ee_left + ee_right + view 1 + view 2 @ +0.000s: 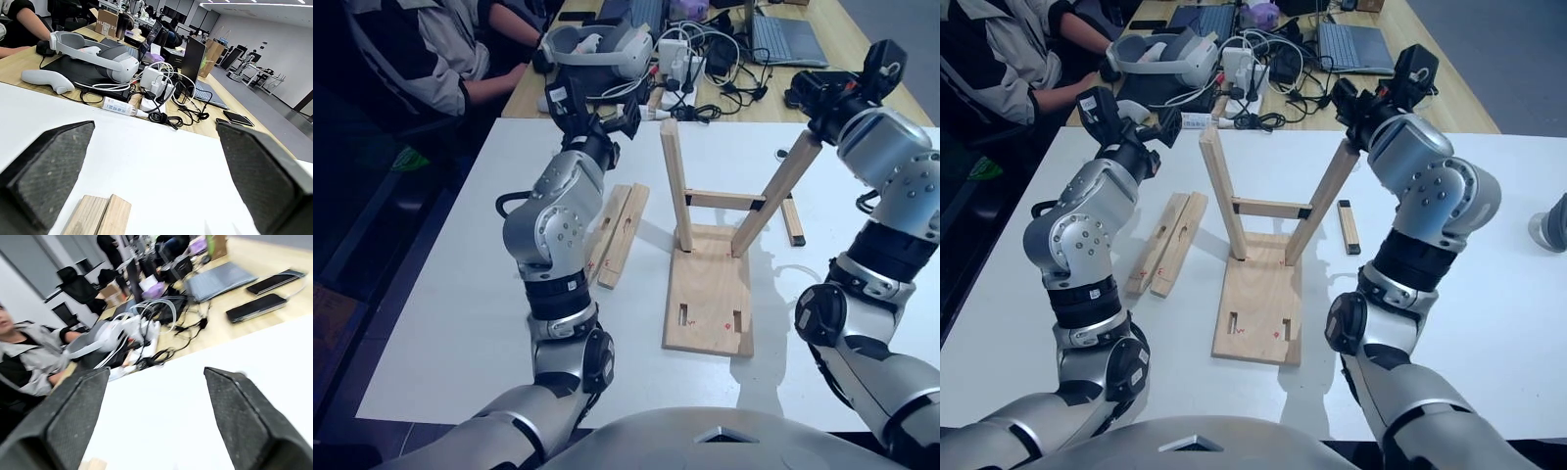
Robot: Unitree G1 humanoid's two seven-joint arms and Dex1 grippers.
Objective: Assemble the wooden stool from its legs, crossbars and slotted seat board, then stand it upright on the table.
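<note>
The slotted seat board [708, 291] lies flat on the white table. Two legs stand in its far slots: one upright [676, 181], one leaning [776, 192], joined by a crossbar [724, 200]. Two loose legs [619, 233] lie side by side left of the board, their ends [98, 215] showing in the left wrist view. A loose crossbar [792, 221] lies to the right. My left gripper [607, 117] hovers open beyond the loose legs, its pads [49, 171] wide apart. My right gripper [1361, 103] is open just past the leaning leg's top, holding nothing.
Behind the table a wooden desk [862, 49] carries a headset [597, 44], tangled cables [695, 59] and laptops. A person's arm [484, 83] rests at its left end. A grey object [1552, 223] stands on the table's far right.
</note>
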